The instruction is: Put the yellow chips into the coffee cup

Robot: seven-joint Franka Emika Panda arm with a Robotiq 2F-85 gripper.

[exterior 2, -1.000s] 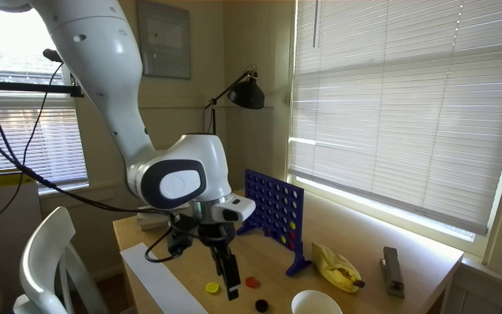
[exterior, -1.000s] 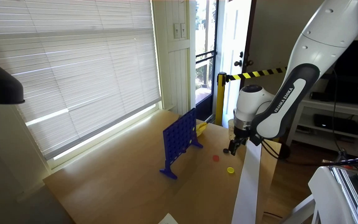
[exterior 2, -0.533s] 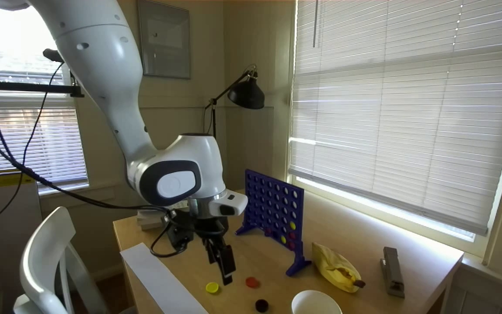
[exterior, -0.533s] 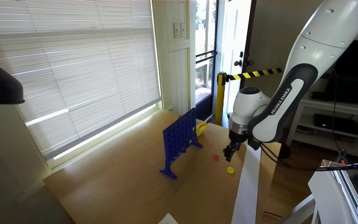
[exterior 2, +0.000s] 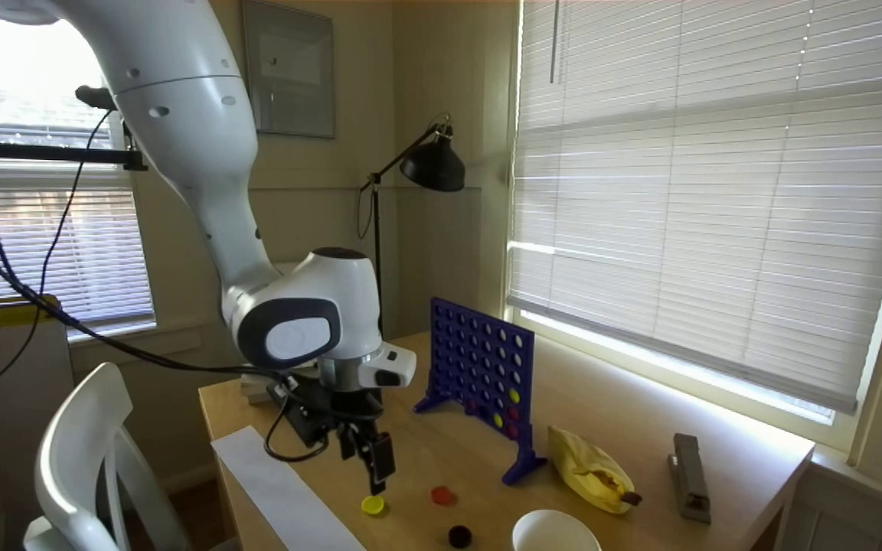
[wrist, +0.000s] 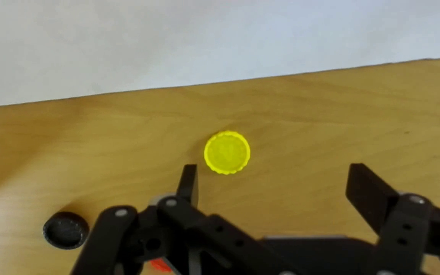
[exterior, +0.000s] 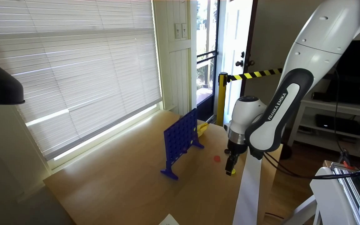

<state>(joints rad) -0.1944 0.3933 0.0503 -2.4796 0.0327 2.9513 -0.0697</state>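
Observation:
A yellow chip (exterior: 233,172) lies flat on the table; it also shows in an exterior view (exterior 2: 372,505) and in the wrist view (wrist: 227,152). Two more yellow discs (exterior 2: 514,396) sit in slots of the blue rack (exterior 2: 479,360). The whitish coffee cup (exterior 2: 554,532) stands at the bottom edge of an exterior view; my arm seems to hide it in the remaining exterior view. My gripper (wrist: 273,166) is open and empty, above the table close to the chip. In the wrist view the chip lies just beyond the fingertips, nearer the left finger (wrist: 188,183).
A red disc (exterior 2: 442,496) and a black disc (exterior 2: 459,536) lie near the chip. A white strip (exterior 2: 288,490) runs along the table beside them. The blue rack (exterior: 181,137) stands upright. A yellow banana-like object (exterior 2: 590,471) and a stapler (exterior 2: 690,478) lie past the rack.
My gripper has moved down and across from near the black disc to close above the yellow chip. The discs, rack and cup have not moved.

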